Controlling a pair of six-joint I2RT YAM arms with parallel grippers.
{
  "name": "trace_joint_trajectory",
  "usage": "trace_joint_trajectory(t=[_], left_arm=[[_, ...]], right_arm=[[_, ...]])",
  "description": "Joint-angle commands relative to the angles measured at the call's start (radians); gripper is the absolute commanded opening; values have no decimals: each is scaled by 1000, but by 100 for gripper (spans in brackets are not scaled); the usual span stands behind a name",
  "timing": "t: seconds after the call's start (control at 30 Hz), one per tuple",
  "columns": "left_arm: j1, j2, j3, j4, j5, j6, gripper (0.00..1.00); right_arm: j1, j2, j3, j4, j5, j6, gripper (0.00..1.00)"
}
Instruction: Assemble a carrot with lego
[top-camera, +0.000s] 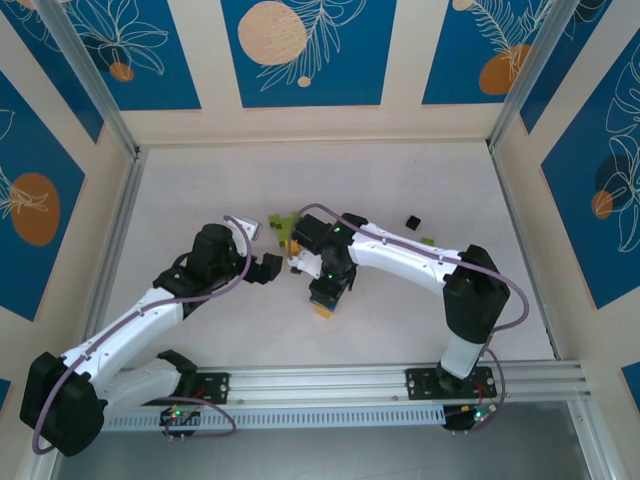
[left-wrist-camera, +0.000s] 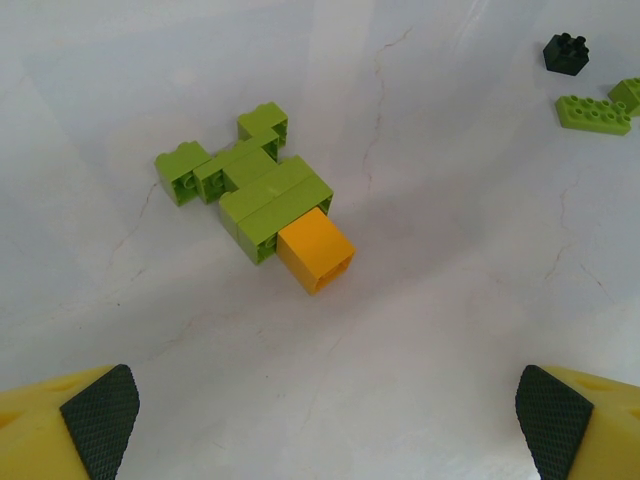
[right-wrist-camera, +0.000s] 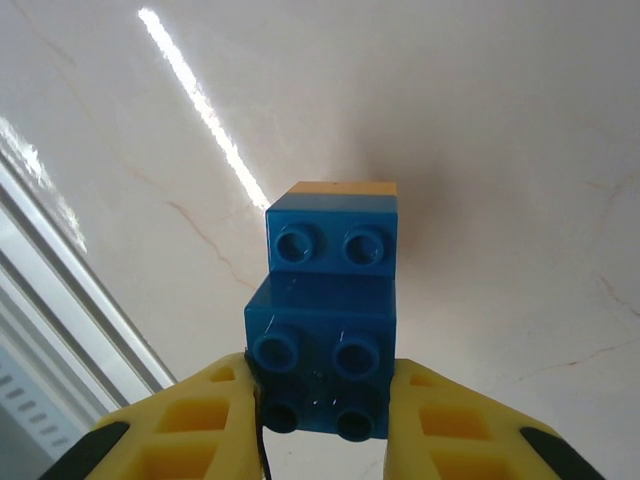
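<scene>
The right gripper (right-wrist-camera: 322, 405) is clenching the near end of a blue stack (right-wrist-camera: 330, 290), an orange cap (right-wrist-camera: 345, 187) sitting on its far end, over the table (right-wrist-camera: 500, 150). The left gripper (left-wrist-camera: 320, 425) is standing wide and empty, facing a green cluster (left-wrist-camera: 250, 185) with an orange brick (left-wrist-camera: 316, 257) plugged on, lying flat. The bricks are probably handling light, stiff and slick; squeezing flat side walls rather than studs is looking safest, since joints may pop apart under sideways force

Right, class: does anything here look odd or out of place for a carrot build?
One thing: the right gripper is shut on a stepped blue stack with an orange brick at its far end; blue seems odd for a carrot.
</scene>
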Motion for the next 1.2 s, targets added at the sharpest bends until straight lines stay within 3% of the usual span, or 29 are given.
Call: trace_joint_trajectory(t=[0.0, 0.57, 0.67, 0.87, 1.07, 1.17], left_arm=[[-8, 0, 29, -11, 18, 23, 99], [-10, 9, 32, -11, 19, 26, 99], [-9, 12, 34, -11, 18, 26, 99], [-9, 14, 37, -11, 21, 27, 99], [-9, 14, 37, -11, 23, 28, 99], [-10, 12, 38, -13, 22, 27, 99]], right_arm=[[6, -54, -9, -67, -14, -58, 27], [22, -86, -119, 55, -59, -119, 28], [18, -93, -116, 57, -59, -114, 34], [-3, -140, -101, 55, -68, -115, 56], [-42, -206, -65, 42, -32, -111, 60], [-125, -240, -47, 42, 26, -76, 63]])
